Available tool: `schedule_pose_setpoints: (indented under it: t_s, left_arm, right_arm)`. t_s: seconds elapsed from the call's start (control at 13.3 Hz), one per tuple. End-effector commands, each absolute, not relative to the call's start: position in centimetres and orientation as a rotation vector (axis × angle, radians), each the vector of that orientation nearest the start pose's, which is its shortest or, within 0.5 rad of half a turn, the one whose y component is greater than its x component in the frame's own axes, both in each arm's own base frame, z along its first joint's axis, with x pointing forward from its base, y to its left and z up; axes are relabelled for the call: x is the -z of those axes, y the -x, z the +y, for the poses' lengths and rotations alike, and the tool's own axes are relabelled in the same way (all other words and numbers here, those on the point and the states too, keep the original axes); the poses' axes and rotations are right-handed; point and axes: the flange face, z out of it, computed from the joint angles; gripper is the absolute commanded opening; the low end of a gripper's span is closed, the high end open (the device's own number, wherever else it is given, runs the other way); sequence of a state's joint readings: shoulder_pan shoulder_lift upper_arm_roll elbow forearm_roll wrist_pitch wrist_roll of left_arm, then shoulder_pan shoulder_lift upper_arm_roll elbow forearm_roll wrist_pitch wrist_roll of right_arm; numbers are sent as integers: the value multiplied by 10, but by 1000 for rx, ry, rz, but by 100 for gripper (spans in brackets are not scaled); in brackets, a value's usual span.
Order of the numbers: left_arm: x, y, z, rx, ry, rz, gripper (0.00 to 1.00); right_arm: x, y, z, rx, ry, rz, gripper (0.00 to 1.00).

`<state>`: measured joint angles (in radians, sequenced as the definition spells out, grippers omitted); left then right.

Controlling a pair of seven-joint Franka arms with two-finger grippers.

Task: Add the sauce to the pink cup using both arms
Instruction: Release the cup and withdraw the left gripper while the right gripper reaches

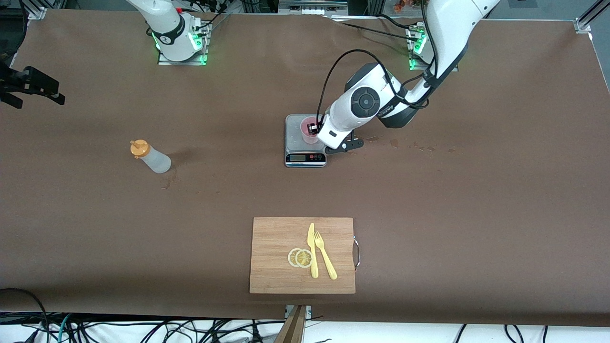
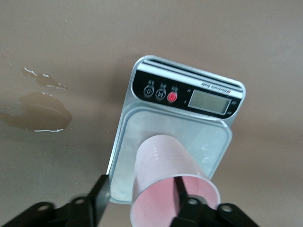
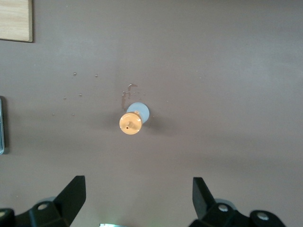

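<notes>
Right gripper (image 1: 61, 99) hangs high over the worktop's edge at the right arm's end, near the corner by the robot bases. In the right wrist view its jaws stand wide apart with nothing between them; fingers (image 3: 75, 189) frame bare brown surface.

Sauce bottle (image 1: 150, 156) stands upright on the brown worktop (image 1: 476, 214), in the half toward the right arm's end, about midway between the base edge and the camera edge. Orange-yellow cap on top, whitish body below. The right wrist view looks down onto the cap of the sauce bottle (image 3: 132, 119), with a small dark stain beside it. Bottle is well apart from both grippers.

Wooden cutting board (image 1: 276, 255) lies at the middle of the camera-side edge. On it: two lemon slices (image 1: 300, 257), a yellow plastic knife (image 1: 312, 250) and a yellow plastic fork (image 1: 325, 256), side by side.

Grey kitchen scale (image 1: 305, 155) sits near the worktop's centre, display toward the camera. Pink cup (image 1: 307, 131) stands on its platform.

Left gripper (image 1: 318, 133) is down at the cup. Left wrist view: jaws open, one finger (image 2: 180, 191) inside the pink cup (image 2: 163, 163) against its wall, the other outside, beside the scale (image 2: 208, 101). Not closed on the wall.

Wet brown spill marks (image 1: 394, 142) lie beside the scale toward the left arm's end.
</notes>
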<state>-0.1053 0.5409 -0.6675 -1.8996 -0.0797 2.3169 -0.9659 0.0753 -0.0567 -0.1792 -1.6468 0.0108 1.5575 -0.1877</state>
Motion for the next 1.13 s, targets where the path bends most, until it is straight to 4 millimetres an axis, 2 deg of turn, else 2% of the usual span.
schedule_pose_setpoints:
  t_s: [0.0, 0.15, 0.38, 0.6, 0.75, 0.91, 1.06]
  left_arm:
    - [-317, -472, -401, -461, 3233, -510, 99]
    - [-348, -475, -382, -467, 3185, -481, 99]
    - [-388, -483, -351, -501, 3141, -327, 99]
    - [-442, -510, -295, -556, 3111, -244, 99]
    - [-469, -529, -257, -513, 3121, -297, 99]
    - [-486, -549, -214, -453, 3141, -369, 99]
    - [-490, -559, -187, -432, 3145, -415, 99]
  right_arm:
    - [-623, -531, -65, -48, 3095, -103, 100]
    - [-619, -534, -64, -60, 3094, -101, 100]
    - [-622, -531, -59, -70, 3093, -125, 100]
    - [-607, -537, -56, -113, 3084, -216, 100]
    - [-591, -545, -54, -150, 3047, -441, 100]
    - [-582, -548, -51, -163, 2994, -569, 100]
    - [-571, -554, -53, -179, 2954, -700, 100]
